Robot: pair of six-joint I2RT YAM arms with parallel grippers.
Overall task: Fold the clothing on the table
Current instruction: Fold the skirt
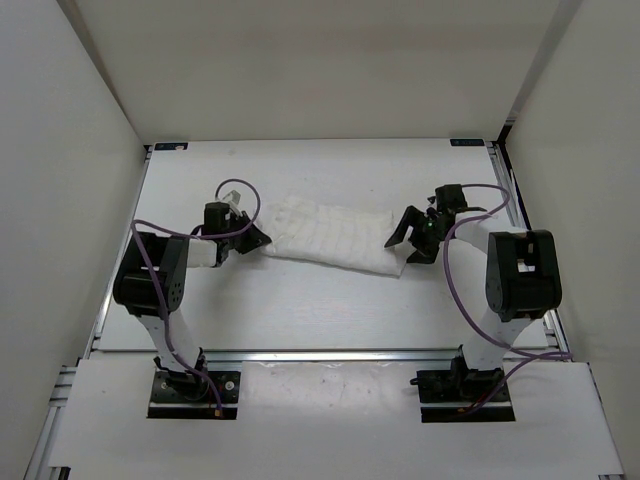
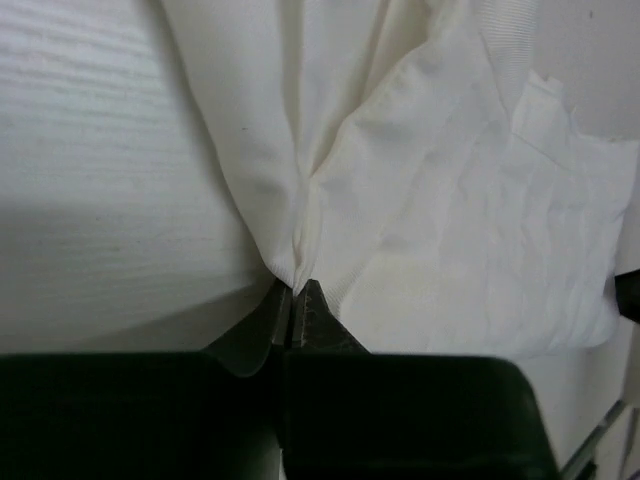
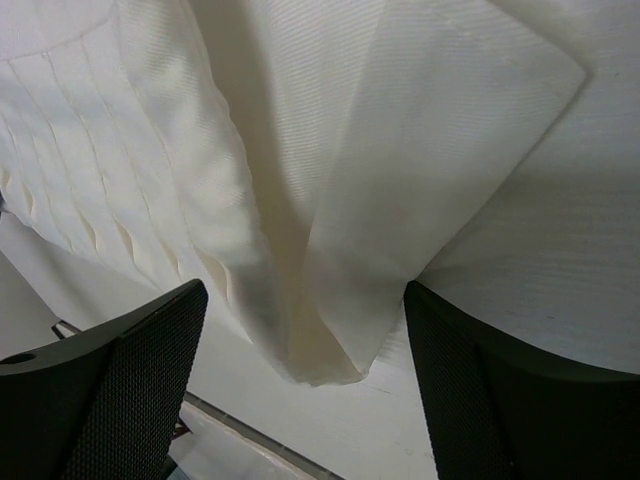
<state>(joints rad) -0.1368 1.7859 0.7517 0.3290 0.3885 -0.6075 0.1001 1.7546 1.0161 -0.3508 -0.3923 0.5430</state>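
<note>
The clothing (image 1: 335, 238) looks thin, soft and floppy, best held by its ends: the left hand (image 2: 294, 305) pinches one, the right hand (image 3: 305, 295) is spread around the other.

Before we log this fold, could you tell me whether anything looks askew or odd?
Nothing looks damaged. The clothing lies slanted on the table, its right end closer to the near edge, and its left edge bunches into creases where the left gripper pinches it.
</note>
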